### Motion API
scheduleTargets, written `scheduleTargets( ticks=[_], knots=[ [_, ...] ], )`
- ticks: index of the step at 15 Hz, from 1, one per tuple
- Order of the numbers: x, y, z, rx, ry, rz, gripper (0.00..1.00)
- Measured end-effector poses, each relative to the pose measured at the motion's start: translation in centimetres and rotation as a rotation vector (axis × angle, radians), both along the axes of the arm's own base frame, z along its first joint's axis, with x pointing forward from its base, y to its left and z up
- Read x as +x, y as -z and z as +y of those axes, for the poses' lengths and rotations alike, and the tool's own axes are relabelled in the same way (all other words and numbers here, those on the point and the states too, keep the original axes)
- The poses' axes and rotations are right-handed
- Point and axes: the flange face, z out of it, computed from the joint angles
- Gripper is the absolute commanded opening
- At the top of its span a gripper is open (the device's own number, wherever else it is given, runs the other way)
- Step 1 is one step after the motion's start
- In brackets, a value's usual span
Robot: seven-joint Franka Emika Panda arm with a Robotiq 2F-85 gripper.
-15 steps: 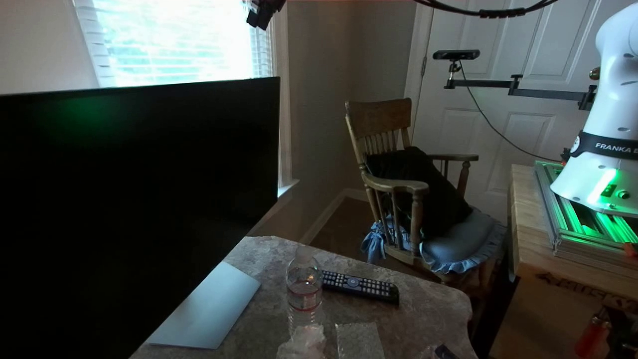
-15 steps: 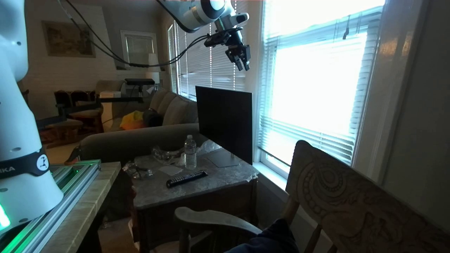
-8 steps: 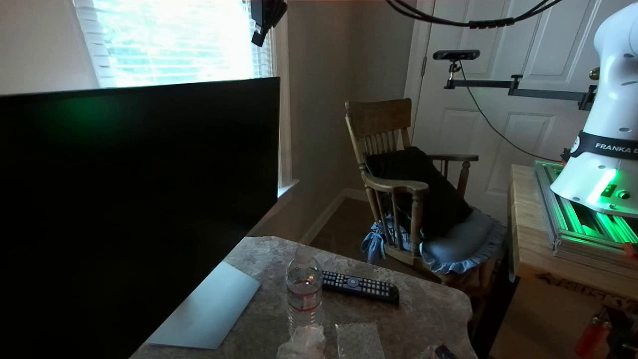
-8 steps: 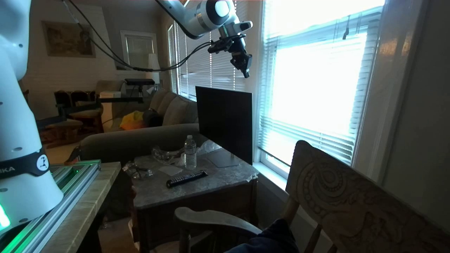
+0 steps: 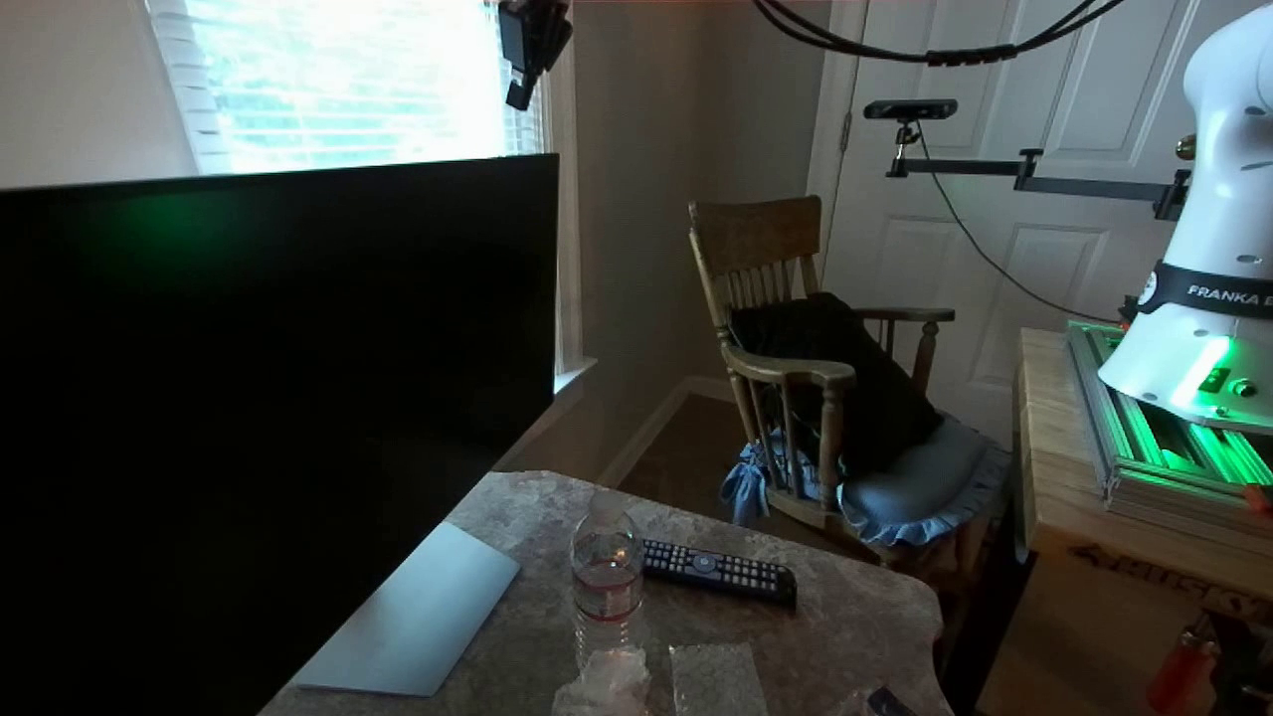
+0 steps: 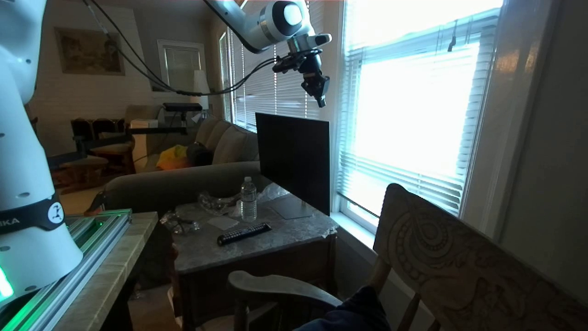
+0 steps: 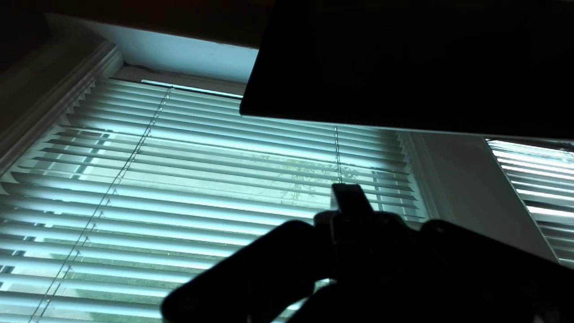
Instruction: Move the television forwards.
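Fingers (image 7: pixel 355 202): together, tips meeting, apart from the television (image 7: pixel 415 69).
Gripper (image 6: pixel 322 103): in an exterior view, appears above the television's top edge, toward one o'clock; depth cannot be judged.
Television: upright on the table (image 6: pixel 285 230), at its two o'clock side in an exterior view.
Wrist view: window blinds (image 7: pixel 193 197) slat by slat, television at one o'clock from the fingers.
Sofa (image 6: pixel 197 177): in an exterior view only, at the television's nine o'clock.

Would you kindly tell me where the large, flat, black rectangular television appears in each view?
In an exterior view, the television dominates the left.
In an exterior view, the television stands near centre.
Wrist view: the television at upper right, cut off.
Shared landmark: pale slatted window blinds, in all three.
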Motion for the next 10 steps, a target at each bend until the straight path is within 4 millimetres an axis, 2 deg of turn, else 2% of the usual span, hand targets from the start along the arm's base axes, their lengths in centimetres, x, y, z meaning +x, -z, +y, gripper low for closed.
scheduleTargets(
  ticks=[6, 10],
  knots=[
    [-0.1, 1.2, 0.3, -0.032, 0.005, 0.052, 0.0],
    [0.1, 2.8, 0.4, -0.041, 0.006, 0.076, 0.0]
  ],
)
